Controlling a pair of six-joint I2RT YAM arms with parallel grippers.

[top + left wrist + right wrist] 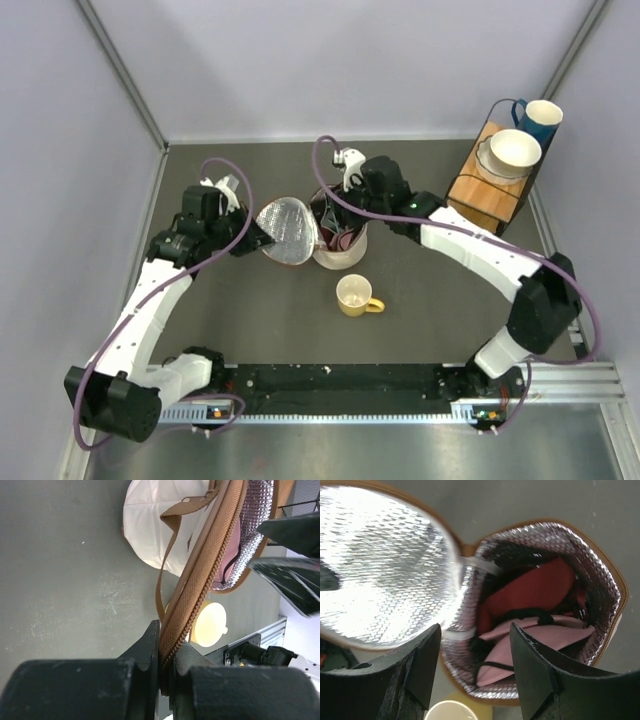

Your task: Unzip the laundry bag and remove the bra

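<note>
The unzipping looks done: my left tool (pixel 162 666) is clenched on the brown zip rim of the lid (pixel 285 228), holding it folded clear of the laundry bag (pixel 343 258). My right tool (pixel 475 630) hangs released over the mouth, with the bra (pixel 530 587) inside just beneath it, ungrasped. Lifting it out is what's left, I judge; how its straps lie lower down is hidden, and overhead my right arm (pixel 470 245) covers the mouth.

No text, label, brand, number or sign can be read in any view. The tiny orange and red marks on the black base housing of the left arm (pixel 210 409), at the near edge of the surface, are too small to make out.
</note>
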